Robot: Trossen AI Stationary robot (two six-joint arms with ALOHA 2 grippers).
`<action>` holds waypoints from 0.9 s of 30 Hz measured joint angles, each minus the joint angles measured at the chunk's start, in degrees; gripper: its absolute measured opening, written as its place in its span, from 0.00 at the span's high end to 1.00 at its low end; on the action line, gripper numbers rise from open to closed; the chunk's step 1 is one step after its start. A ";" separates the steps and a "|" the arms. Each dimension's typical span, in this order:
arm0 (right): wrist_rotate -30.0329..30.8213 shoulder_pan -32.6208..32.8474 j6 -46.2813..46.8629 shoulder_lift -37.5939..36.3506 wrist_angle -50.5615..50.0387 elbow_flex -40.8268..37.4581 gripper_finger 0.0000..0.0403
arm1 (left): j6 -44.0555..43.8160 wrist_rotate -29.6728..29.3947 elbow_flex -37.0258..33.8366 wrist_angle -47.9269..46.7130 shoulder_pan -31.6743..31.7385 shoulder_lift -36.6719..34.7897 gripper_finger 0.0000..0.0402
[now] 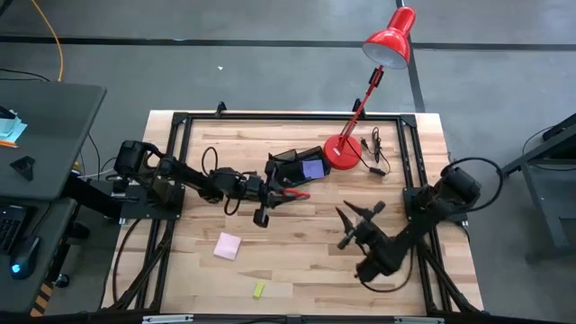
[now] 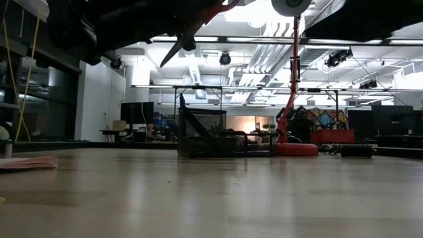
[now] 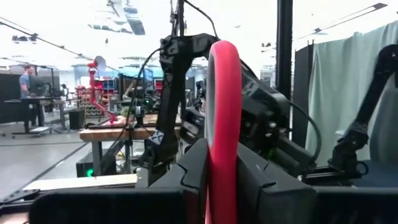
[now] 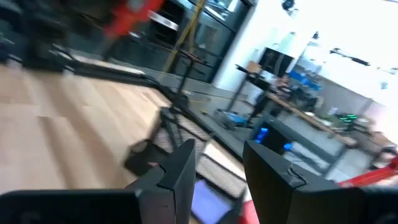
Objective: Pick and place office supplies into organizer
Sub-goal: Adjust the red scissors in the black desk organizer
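Observation:
My left gripper (image 1: 274,192) hangs over the middle of the table, just in front of the black mesh organizer (image 1: 295,165), shut on the red-handled scissors (image 1: 293,193). A purple sticky-note pad (image 1: 313,168) lies in the organizer. A pink pad (image 1: 227,246) and a tiny yellow piece (image 1: 258,290) lie flat on the wood toward the near edge. My right gripper (image 1: 353,225) hovers right of centre. Its fingers stand apart in the right wrist view, nothing shows between them, and it faces the organizer (image 4: 180,134). My left gripper pinches one red handle loop (image 3: 222,143) of the scissors between its two fingers. The loop stands on edge in the gap and rises past the fingertips. The scissors are lifted clear of the table, and the blades (image 2: 175,47) slant downward below the hand.
The red desk lamp stands with its round base (image 1: 342,151) right beside the organizer, its head (image 1: 389,40) beyond the far edge and its cord (image 1: 374,151) lying to the right. A black frame (image 1: 180,126) borders the tabletop. Bare wood lies in front of the organizer.

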 joint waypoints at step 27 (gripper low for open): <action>-47.10 2.99 -85.91 -2.96 107.36 -11.95 0.69 | -0.86 3.41 0.04 2.38 -0.16 0.00 0.91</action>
